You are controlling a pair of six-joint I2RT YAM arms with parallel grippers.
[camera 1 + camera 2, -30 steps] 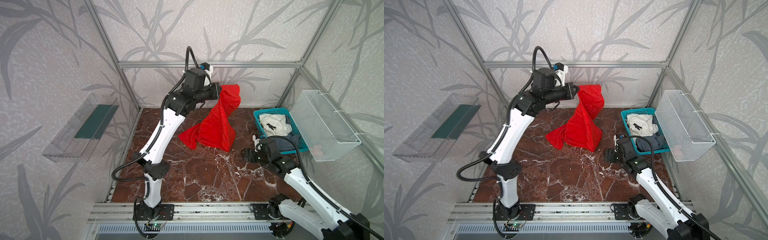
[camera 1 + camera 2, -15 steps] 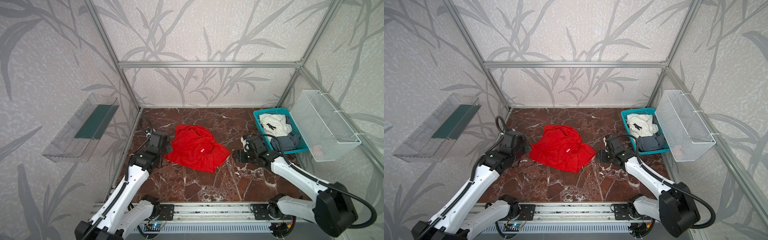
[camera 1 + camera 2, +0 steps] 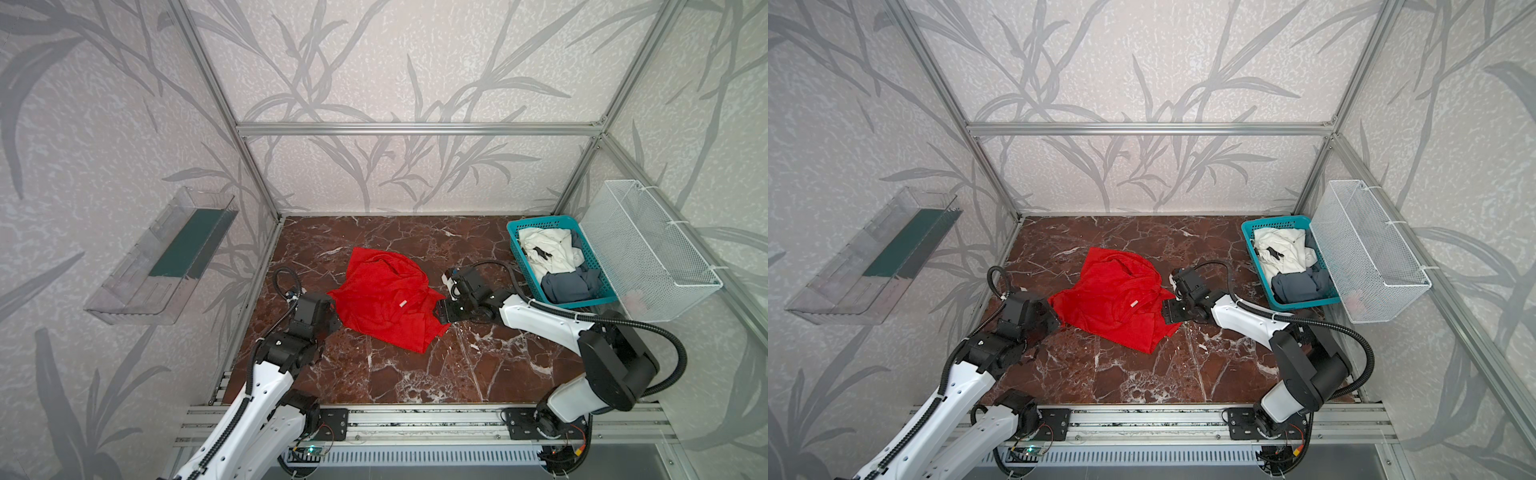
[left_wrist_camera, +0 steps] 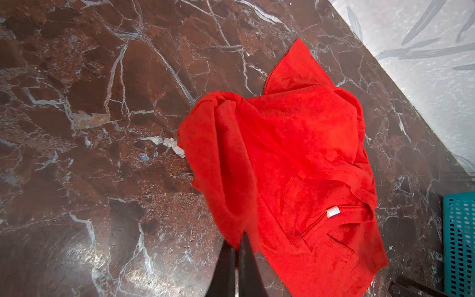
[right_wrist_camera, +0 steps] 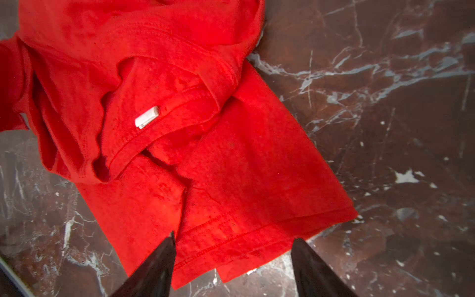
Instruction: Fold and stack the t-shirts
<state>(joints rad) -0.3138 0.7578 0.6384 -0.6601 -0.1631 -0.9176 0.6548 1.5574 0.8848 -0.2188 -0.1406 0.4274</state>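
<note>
Red tee lowered, crumpled; left gripper pinches nine-o'clock edge, right gripper spread over three-o'clock hem. Flattening step; next: clamp, pull.

Three t-shirts in all: one red t-shirt beside the one teal basket, one white t-shirt and one grey-blue t-shirt inside it, plus one wire basket next to it, one clear bin far from it, and two grippers, the left gripper and the right gripper.

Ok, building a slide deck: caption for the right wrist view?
Right fingers open, straddling the hem of the crumpled red t-shirt on the marble table.
</note>
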